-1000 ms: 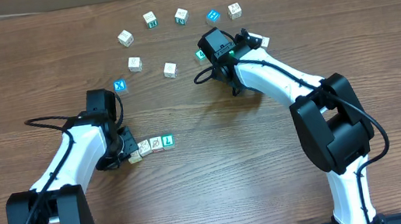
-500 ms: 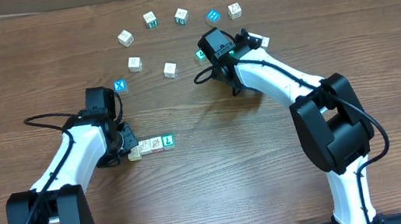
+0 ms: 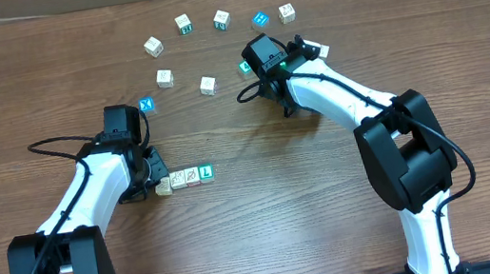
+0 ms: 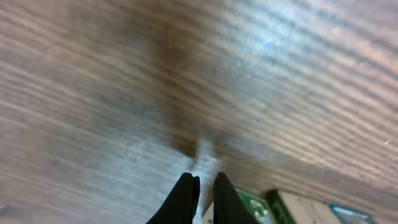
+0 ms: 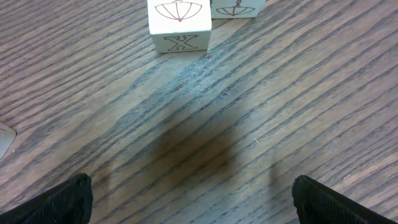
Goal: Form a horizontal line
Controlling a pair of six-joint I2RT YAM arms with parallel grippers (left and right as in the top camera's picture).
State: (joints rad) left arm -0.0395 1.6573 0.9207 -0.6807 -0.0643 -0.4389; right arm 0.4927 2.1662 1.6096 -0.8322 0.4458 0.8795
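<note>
Three cubes sit side by side at centre left: a white drawn cube, a second white drawn cube and the green "L" cube. The pale yellow cube rests at their left end, a little lower and slightly turned. My left gripper is shut, its tips right beside the pale yellow cube; cube faces show just behind the fingers. My right gripper stands wide open over bare wood, holding nothing.
Loose cubes arc across the back: white ones, blue ones, and a teal cube by the right wrist. A white "X" cube lies ahead of the right gripper.
The left gripper has edged slightly forward, and the pale yellow cube has shifted a little closer to the row's left end. The right arm has not moved.
</note>
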